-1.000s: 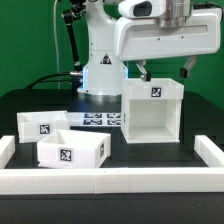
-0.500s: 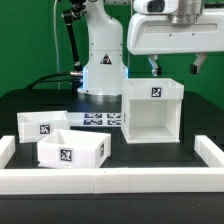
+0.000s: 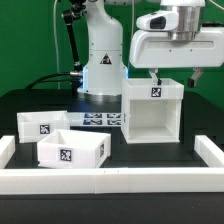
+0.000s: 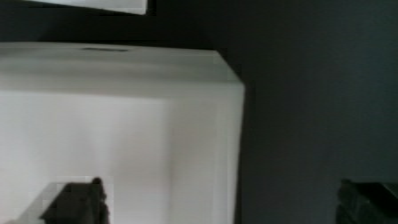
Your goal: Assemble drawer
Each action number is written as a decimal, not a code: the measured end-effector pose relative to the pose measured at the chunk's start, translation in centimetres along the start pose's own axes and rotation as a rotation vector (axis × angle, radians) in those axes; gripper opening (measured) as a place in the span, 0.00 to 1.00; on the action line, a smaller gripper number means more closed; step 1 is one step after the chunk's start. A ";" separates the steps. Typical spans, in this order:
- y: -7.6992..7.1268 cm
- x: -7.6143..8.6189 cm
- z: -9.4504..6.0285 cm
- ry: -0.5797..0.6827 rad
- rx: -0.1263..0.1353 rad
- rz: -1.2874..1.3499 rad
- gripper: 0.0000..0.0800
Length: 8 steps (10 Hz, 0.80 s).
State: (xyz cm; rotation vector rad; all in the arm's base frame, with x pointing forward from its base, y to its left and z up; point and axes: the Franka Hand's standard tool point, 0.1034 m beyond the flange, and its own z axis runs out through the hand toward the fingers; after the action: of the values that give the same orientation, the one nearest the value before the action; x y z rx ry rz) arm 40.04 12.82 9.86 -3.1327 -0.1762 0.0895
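Note:
The white boxy drawer housing (image 3: 152, 112) stands on the black table, right of centre in the exterior view, with its open side to the front and a tag on its top edge. Two small white trays with tags lie at the exterior view's left, one behind (image 3: 42, 125) and one in front (image 3: 72, 151). My gripper (image 3: 172, 76) hangs open and empty just above the housing's top, with its fingers spread wide. In the wrist view the housing's white surface (image 4: 116, 130) fills only the left part of the picture below my gripper (image 4: 222, 205). One dark fingertip (image 4: 75, 200) is over it and the other is over the dark table.
The low white border rail (image 3: 110, 181) runs along the front and up both sides of the table. The marker board (image 3: 100, 120) lies flat between the trays and the housing. The robot's white base (image 3: 100, 60) stands behind it.
My gripper has moved a little toward the exterior view's right and come down slightly over the housing. The housing and the trays have not moved.

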 end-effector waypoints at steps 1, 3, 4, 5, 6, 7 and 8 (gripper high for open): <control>-0.1 -0.1 0.2 -0.005 0.000 -0.001 0.81; 0.4 0.1 0.2 -0.006 0.013 -0.001 0.81; 0.5 0.2 0.1 -0.005 0.014 -0.001 0.65; 0.4 0.1 0.1 -0.005 0.014 -0.003 0.47; 0.4 0.1 0.1 -0.005 0.014 -0.003 0.29; 0.4 0.1 0.1 -0.005 0.014 -0.003 0.13; 0.4 0.1 0.1 -0.005 0.014 -0.003 0.13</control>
State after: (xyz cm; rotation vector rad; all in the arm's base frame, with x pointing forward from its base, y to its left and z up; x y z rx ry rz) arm 40.23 12.41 9.70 -3.1183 -0.1796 0.0987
